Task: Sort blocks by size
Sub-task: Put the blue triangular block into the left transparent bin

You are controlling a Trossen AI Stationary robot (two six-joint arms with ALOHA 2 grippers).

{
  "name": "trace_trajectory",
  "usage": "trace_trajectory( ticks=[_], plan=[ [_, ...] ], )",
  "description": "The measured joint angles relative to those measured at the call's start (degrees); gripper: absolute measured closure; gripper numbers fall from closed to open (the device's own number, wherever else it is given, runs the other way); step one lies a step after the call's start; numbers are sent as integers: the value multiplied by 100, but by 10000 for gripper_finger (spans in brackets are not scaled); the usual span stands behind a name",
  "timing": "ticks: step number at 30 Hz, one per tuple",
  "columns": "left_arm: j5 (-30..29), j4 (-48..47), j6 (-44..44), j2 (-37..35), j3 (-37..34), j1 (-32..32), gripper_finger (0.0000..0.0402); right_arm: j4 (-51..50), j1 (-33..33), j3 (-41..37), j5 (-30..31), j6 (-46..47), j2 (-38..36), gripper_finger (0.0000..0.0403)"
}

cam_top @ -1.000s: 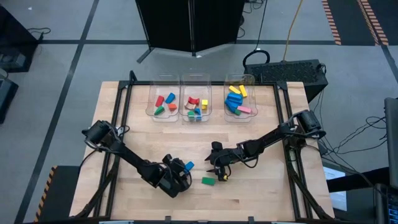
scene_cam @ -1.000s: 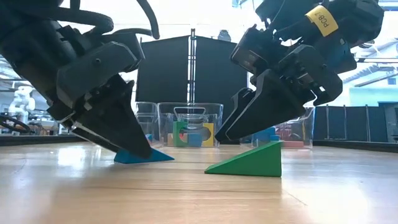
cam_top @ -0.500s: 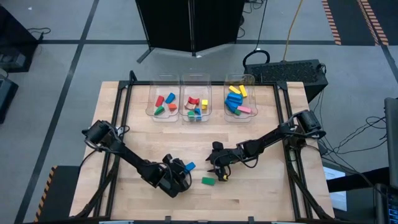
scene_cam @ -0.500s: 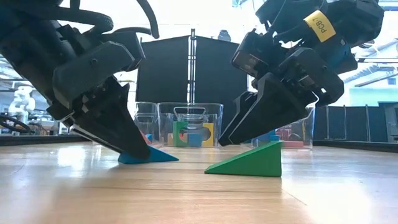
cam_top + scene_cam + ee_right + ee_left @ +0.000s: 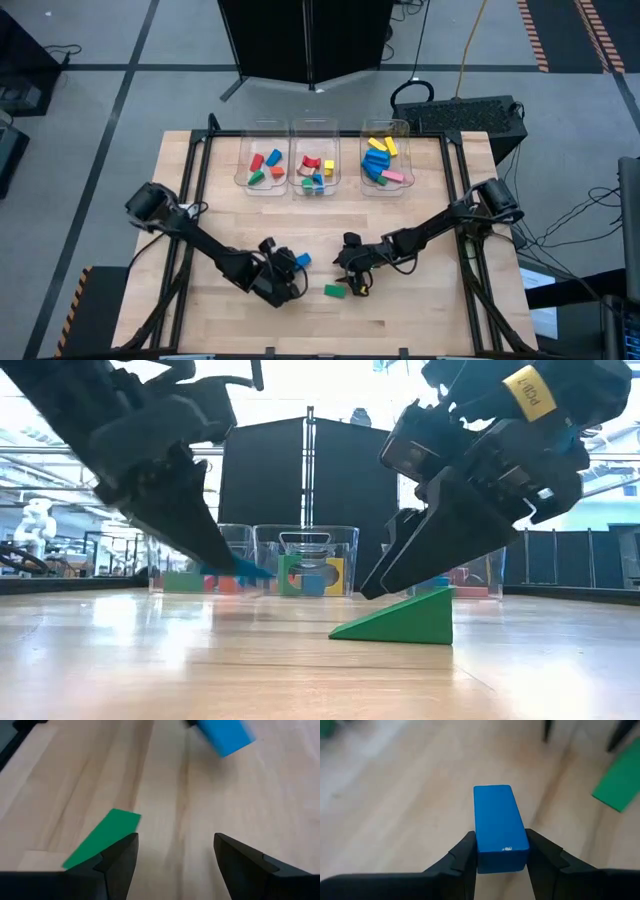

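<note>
Since the blue block (image 5: 500,826) is clamped in the left gripper (image 5: 501,851) jaws clear of the tabletop (image 5: 420,310), a level carry to the matching bin (image 5: 314,170) is advised, while the right gripper (image 5: 175,851) jaws hang open, empty, beside the green wedge (image 5: 103,838).

Smooth blue block (image 5: 499,826), pale wooden table (image 5: 395,810)

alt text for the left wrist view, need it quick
The left gripper holds a blue block between its two dark fingers, above a wooden table. A green block lies on the table further off, at the picture's edge.
</note>
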Motion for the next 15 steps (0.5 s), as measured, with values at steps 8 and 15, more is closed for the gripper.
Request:
trace_trajectory(
  ticks=[8,15],
  plan=[
    [-37,-895,52,-677,0,262,278,-2,126,0,189,145,0,154],
    [-80,-1472,210,-1294,0,276,278,-14,130,0,189,364,0,154]
  ],
)
